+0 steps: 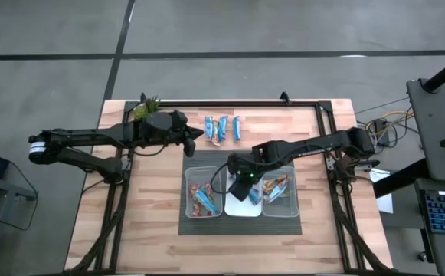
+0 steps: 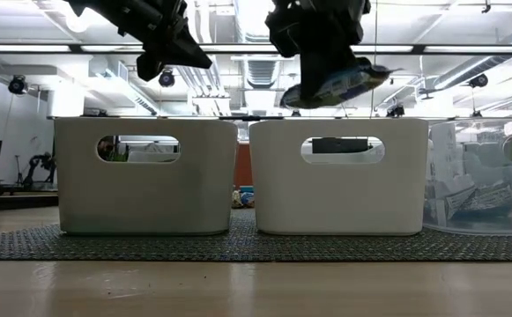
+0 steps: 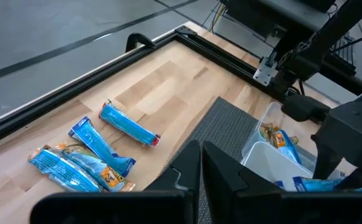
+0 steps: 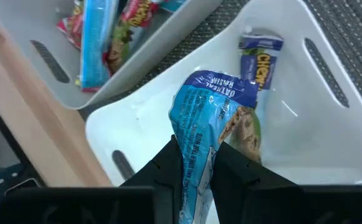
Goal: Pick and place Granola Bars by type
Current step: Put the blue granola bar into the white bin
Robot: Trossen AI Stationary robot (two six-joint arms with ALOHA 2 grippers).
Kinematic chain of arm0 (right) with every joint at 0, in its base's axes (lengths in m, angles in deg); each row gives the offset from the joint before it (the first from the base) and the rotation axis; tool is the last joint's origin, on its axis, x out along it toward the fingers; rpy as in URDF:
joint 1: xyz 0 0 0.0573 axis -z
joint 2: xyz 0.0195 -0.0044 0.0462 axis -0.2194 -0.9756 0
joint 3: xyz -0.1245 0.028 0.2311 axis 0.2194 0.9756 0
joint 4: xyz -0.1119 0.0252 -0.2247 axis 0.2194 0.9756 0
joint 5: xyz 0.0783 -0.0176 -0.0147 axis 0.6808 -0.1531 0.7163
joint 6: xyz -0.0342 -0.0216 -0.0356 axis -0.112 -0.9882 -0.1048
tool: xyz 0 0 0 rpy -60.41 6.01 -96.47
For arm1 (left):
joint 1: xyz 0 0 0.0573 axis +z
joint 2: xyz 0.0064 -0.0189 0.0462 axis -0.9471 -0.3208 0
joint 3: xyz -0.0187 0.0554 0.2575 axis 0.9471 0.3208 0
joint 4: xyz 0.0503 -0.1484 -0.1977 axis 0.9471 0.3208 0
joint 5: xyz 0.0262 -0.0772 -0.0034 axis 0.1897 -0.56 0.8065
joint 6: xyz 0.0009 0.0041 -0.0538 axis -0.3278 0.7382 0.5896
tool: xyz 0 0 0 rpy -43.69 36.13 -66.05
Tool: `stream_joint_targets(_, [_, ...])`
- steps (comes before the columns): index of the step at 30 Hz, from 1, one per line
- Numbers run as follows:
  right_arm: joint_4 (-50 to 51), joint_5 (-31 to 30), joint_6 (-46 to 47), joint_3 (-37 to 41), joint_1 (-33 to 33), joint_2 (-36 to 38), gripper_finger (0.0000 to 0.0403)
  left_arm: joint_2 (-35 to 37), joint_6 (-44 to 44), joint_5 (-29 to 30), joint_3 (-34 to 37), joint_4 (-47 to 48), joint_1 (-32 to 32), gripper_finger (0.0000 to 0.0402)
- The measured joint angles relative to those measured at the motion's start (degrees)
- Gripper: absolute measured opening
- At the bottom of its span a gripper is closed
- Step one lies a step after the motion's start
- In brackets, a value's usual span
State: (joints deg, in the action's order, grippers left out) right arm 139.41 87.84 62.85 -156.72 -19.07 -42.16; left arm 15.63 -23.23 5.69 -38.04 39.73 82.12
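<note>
1. Pinching a light-blue wrapped granola bar (image 4: 209,118) between its two dark fingers, the right gripper (image 4: 196,163) hangs above the middle white plastic bin (image 4: 330,134), the bar's free end pointing down into it.
2. Inside that middle bin, on its floor, lies one small blue-and-white wrapped bar (image 4: 260,53), apart from the held bar.
3. In the low view, the held bar (image 2: 339,86) sits above the bin's rim, tilted, clear of the walls.
4. Beside the middle bin on the left arm's side stands a second white bin (image 1: 190,179) holding several bars in red and blue wrappers (image 1: 201,199).
5. On the other side is a clear plastic bin (image 1: 291,208) holding bars in brown and blue wrappers (image 1: 276,186).
6. All three bins rest side by side on a dark woven mat (image 1: 241,225) on the wooden table (image 1: 145,215).
7. The left gripper (image 3: 201,167) has its fingers pressed together, holds nothing, and hovers over the table near the far edge of the mat.
8. Just beyond it, four blue wrapped bars (image 1: 221,127) lie loosely grouped on the bare wood, near the black frame rail (image 1: 230,103).
9. A small green leafy plant (image 1: 147,106) stands at the far corner on the left arm's side.
</note>
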Motion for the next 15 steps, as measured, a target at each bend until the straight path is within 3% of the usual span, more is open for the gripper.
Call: stream_joint_targets(15, [-2.5,0.4,-0.4,0.6,-0.5,0.0,0.0061,0.0,0.0,0.0,0.0,0.0,0.0,0.0])
